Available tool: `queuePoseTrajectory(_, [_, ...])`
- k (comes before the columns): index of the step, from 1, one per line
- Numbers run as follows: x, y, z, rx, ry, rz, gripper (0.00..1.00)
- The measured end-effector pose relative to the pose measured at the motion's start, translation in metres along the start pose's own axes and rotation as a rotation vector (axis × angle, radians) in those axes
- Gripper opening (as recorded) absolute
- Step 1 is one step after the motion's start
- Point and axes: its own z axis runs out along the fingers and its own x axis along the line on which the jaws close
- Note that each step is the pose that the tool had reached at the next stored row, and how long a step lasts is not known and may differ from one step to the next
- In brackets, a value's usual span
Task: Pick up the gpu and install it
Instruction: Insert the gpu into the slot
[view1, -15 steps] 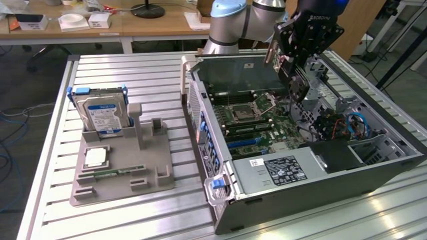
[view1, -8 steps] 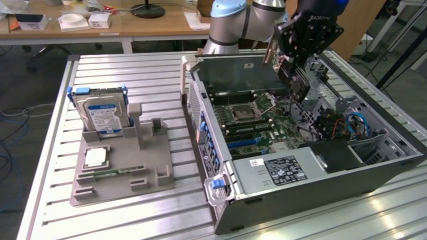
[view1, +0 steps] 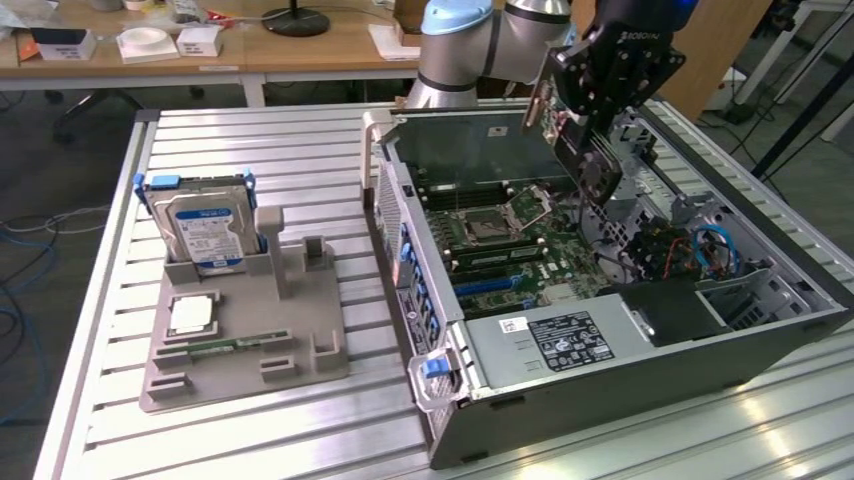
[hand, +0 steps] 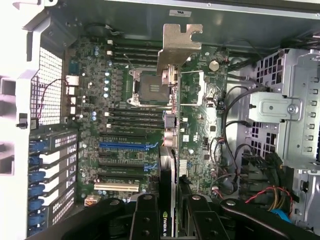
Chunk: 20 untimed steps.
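Note:
My gripper (view1: 587, 125) hangs over the open computer case (view1: 747, 340), shut on the gpu (view1: 595, 168). The gpu is a dark card held on edge above the motherboard (view1: 514, 245), clear of it. In the wrist view the gpu (hand: 170, 150) runs edge-on away from my gripper (hand: 169, 212), with its pale metal bracket (hand: 178, 44) at the far end. The black fingers (hand: 145, 215) clamp the card from both sides. Beneath it lie the motherboard (hand: 120, 90), the processor socket (hand: 150, 90) and the blue expansion slot (hand: 125, 146).
On the exterior view's left a grey fixture (view1: 320, 360) holds a silver hard drive (view1: 200, 228) upright, a green memory stick (view1: 227, 345) and a small chip (view1: 194, 315). A metal drive cage (hand: 295, 110) and loose cables (hand: 260, 195) crowd one side of the case.

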Motion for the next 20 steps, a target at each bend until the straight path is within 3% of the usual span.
queuePoseTrajectory(7, [0.0000, 0.0000, 0.0001, -0.0009, 0.0009, -0.034, 0.26])
queuePoseTrajectory(20, [0.0000, 0.0000, 0.0002, -0.0013, 0.0012, -0.044, 0.26])
